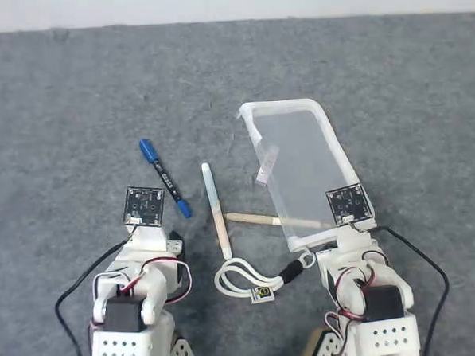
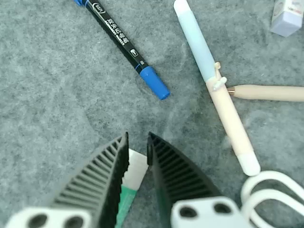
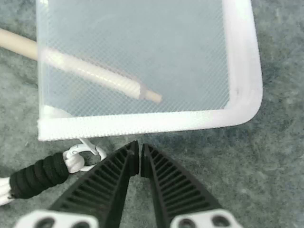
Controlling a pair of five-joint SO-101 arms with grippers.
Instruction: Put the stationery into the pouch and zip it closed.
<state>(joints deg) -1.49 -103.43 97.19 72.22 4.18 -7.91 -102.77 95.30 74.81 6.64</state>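
A grey felt-covered table (image 1: 58, 100) carries everything. The largest item is the translucent white mesh pouch (image 1: 300, 159), lying flat to the right of centre with one short end near the right arm (image 1: 367, 291). The left arm (image 1: 136, 303) sits beside it at the near edge. The right gripper (image 3: 140, 149) hovers just short of the pouch's white border (image 3: 142, 124), its jaws all but touching and gripping nothing. The left gripper (image 2: 137, 140) points toward the pens, its jaws parted by a narrow gap with nothing between the tips. A small white-and-green piece (image 2: 130, 178) lies on the table under them. A pale blue and beige pen (image 1: 215, 207) lies left of the pouch, and a plain beige pen (image 1: 256, 219) meets it at its tip. The beige pen's far end shows through the mesh (image 3: 95, 76); whether it lies inside or beneath the pouch cannot be told. A blue marker (image 1: 164, 178) rests apart, farther left. A looped white cord (image 1: 239, 275) with a black wrap (image 3: 38, 173) and a small tag (image 1: 263, 292) lies between the arms.
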